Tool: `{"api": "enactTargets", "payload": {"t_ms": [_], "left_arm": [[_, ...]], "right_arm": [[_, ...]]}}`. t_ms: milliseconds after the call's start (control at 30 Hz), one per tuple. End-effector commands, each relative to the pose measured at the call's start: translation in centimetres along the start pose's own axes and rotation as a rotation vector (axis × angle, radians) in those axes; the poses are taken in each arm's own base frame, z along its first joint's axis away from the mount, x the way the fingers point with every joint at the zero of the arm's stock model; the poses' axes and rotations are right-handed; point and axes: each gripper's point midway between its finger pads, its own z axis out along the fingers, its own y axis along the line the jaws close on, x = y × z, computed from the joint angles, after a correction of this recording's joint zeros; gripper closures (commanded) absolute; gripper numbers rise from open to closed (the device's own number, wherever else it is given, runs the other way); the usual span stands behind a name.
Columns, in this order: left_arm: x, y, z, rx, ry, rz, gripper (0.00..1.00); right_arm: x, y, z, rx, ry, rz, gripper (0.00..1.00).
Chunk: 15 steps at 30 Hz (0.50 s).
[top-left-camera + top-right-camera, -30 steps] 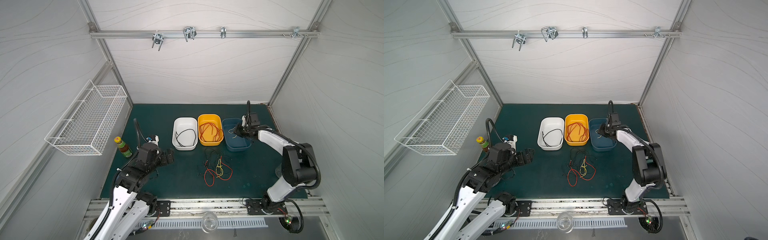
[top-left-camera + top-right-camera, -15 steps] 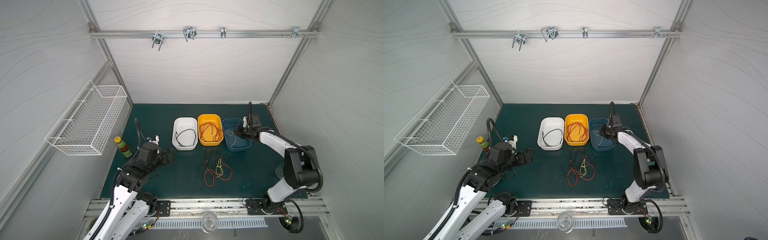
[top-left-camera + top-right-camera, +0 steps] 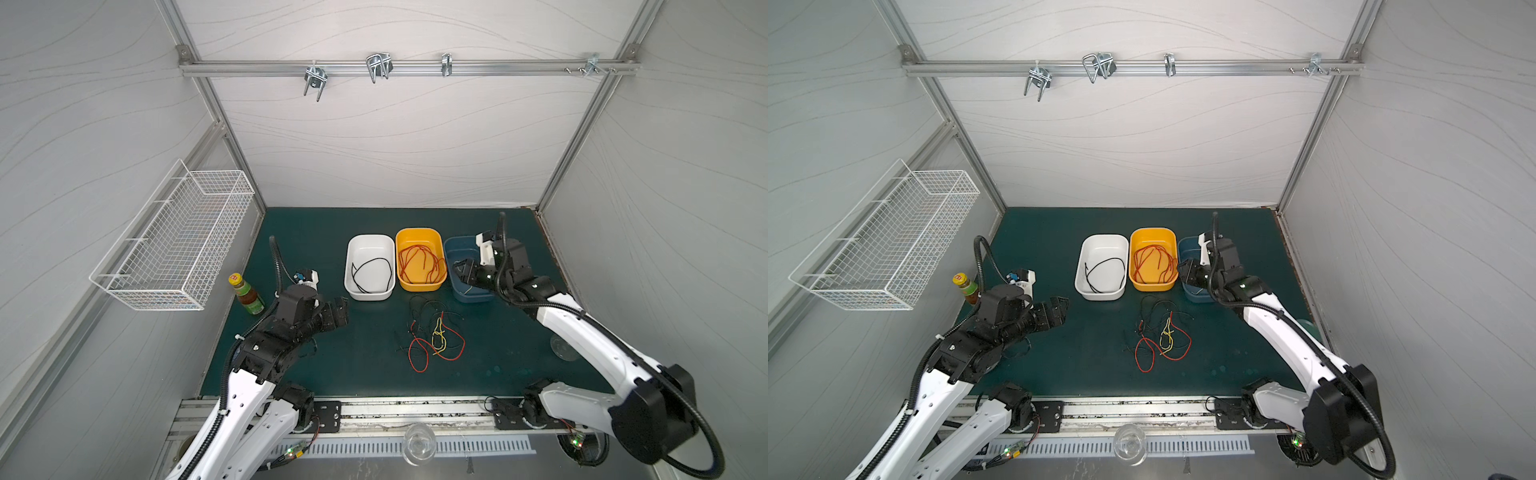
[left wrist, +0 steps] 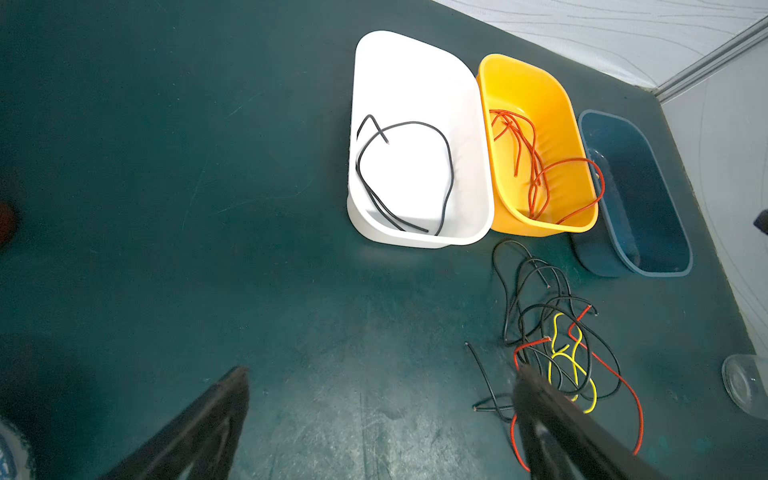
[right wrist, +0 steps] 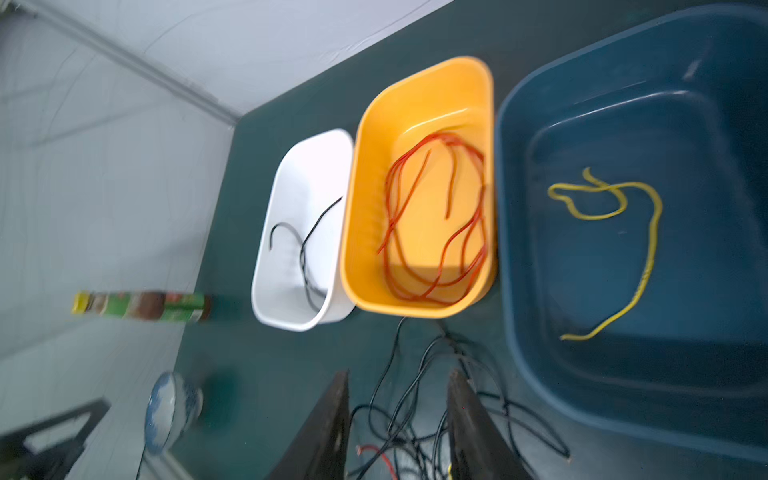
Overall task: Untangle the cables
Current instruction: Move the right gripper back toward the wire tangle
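Cables, thin red, black and yellow wires (image 3: pixel 432 336): tangled on dark green desk (image 3: pixel 311 232).
Left hand (image 3: pixel 338 313) wide, clear of them; right hand (image 5: pixel 397 374) partly parted, apparently empty, by blue plastic tub (image 3: pixel 457 245).

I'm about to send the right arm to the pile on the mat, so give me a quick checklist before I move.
1. Right claw open, nothing in it: ok.
2. Yellow cable lying inside blue bin: ok.
3. Left claw open, empty, off the pile: ok.
4. Pile untangled: not ok; red, black and yellow cross.
5. Glass clear of right arm: cannot tell.
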Motion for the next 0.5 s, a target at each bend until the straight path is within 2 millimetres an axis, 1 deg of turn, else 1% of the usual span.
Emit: {"api": "enactTargets", "payload": {"t_ms": [0,167,333,467], "left_arm": [[-1.3,-0.8,-0.4,0.031,-0.048,-0.008,0.00],[-1.3,-0.8,-0.4,0.030,-0.048,-0.008,0.00],[-1.3,-0.7,-0.4,0.028,-0.048,-0.008,0.00],[-1.3,-0.7,-0.3,0.027,-0.045,-0.008,0.00]], "right_arm": [[3.0,1.7,-0.4,-0.062,0.046,-0.027,0.58],[7.7,4.5,0.0,-0.136,0.114,-0.098,0.55],[11.3,5.0,1.5,-0.119,0.188,-0.146,0.54],[12.9,4.7,2.8,-0.082,0.218,-0.173,0.52]]}}
